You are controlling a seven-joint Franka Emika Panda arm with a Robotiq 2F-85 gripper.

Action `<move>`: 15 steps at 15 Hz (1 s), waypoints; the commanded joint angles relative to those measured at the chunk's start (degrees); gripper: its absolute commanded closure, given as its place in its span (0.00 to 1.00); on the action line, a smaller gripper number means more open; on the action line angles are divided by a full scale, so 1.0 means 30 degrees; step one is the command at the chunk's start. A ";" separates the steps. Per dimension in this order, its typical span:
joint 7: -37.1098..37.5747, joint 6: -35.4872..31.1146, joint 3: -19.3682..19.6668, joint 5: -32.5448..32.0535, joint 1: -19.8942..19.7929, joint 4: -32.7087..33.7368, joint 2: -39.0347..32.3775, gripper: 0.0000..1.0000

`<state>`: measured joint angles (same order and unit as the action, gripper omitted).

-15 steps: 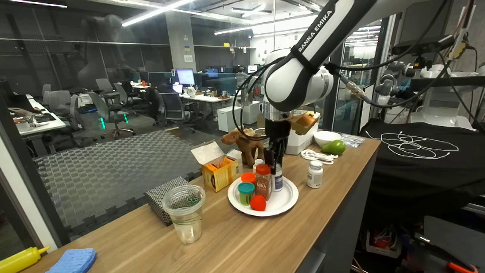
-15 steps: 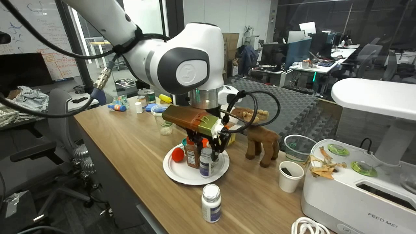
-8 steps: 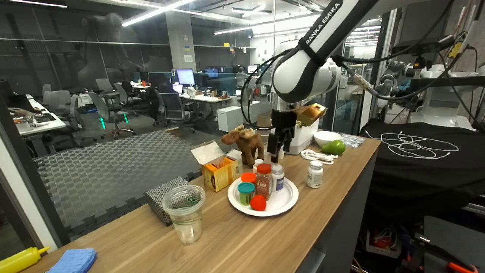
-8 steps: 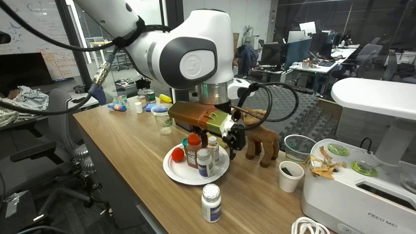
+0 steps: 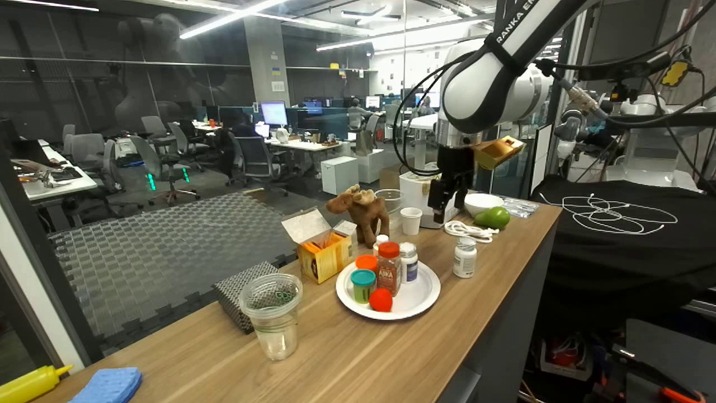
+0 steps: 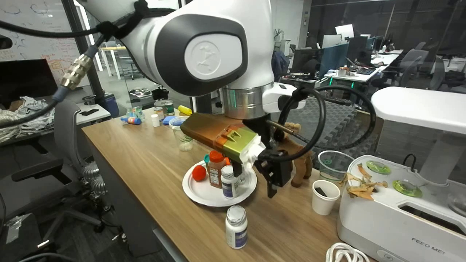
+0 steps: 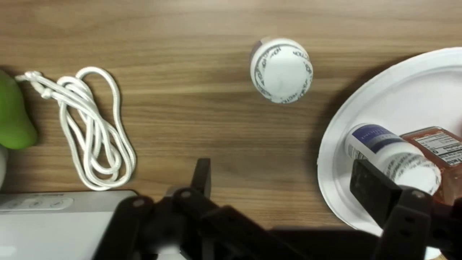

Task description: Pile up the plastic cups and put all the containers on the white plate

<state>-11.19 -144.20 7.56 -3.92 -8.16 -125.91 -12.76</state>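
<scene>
Claw [image 7: 285, 178] gaping; jar [image 5: 389, 277] "AJIKA"; machine [image 6: 382, 222] "FEED ME!"

The gripper [image 7: 280, 171], its fingers [image 7: 373, 191] wide apart, hangs over the wooden table [image 7: 223, 119]. At right, the white plate [image 7: 415, 95] holds a white bottle [image 7: 389, 151] beside a reddish jar [image 7: 445, 151]. A second bottle [image 7: 282, 71] stands near; at left, a cord [image 7: 97, 131], a green fruit [image 7: 13, 112], a white machine [image 7: 54, 233].
</scene>
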 commanded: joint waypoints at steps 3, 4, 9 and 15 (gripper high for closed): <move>0.0570 0.0889 0.0192 -0.0194 -0.0144 -0.1692 0.1671 0.00; 0.0556 0.1030 0.0164 -0.0106 -0.0155 -0.1784 0.1688 0.00; 0.0377 0.1013 0.0027 0.0176 -0.0178 -0.1800 0.1127 0.00; 0.0074 0.1153 -0.0187 0.1013 -0.0297 -0.1363 0.0215 0.00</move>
<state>-10.46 -141.42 7.78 -2.87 -8.62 -130.94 -11.31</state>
